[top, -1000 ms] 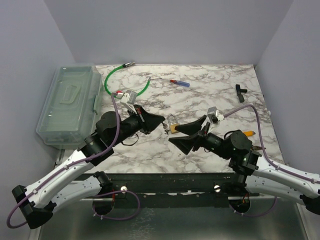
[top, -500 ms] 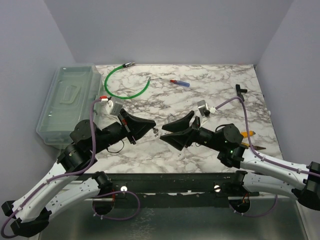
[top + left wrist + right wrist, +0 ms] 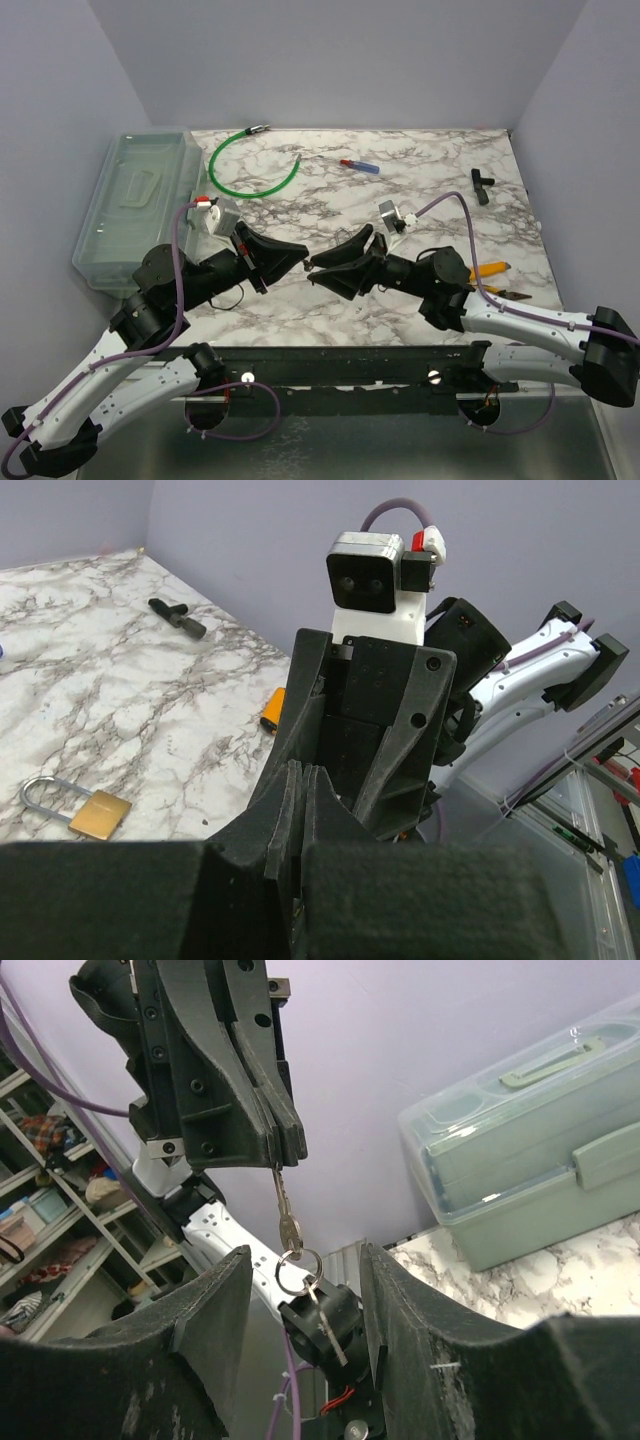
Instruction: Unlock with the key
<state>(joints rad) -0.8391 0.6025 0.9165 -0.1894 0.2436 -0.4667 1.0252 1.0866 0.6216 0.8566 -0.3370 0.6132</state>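
My left gripper [image 3: 303, 254] is shut on the blade of a silver key [image 3: 284, 1203], which hangs down from its tips [image 3: 286, 1152]. A key ring [image 3: 297, 1265] and a second key [image 3: 328, 1326] dangle below it. They hang between the fingers of my right gripper [image 3: 305, 1260], which is open and not touching them. In the top view the two grippers meet tip to tip at the table's middle, the right gripper [image 3: 320, 271] facing left. The brass padlock [image 3: 85, 811] lies flat on the marble, shackle closed, apart from both grippers; the top view hides it.
A translucent toolbox [image 3: 140, 205] stands at the left edge. A green cable [image 3: 250, 170], a red-blue screwdriver [image 3: 360, 166] and a black part [image 3: 482, 185] lie at the back. An orange-handled tool [image 3: 490, 268] lies under the right arm.
Both arms have shifted left and risen slightly. The left gripper carries the key. The right gripper's fingers have narrowed around the hanging ring.
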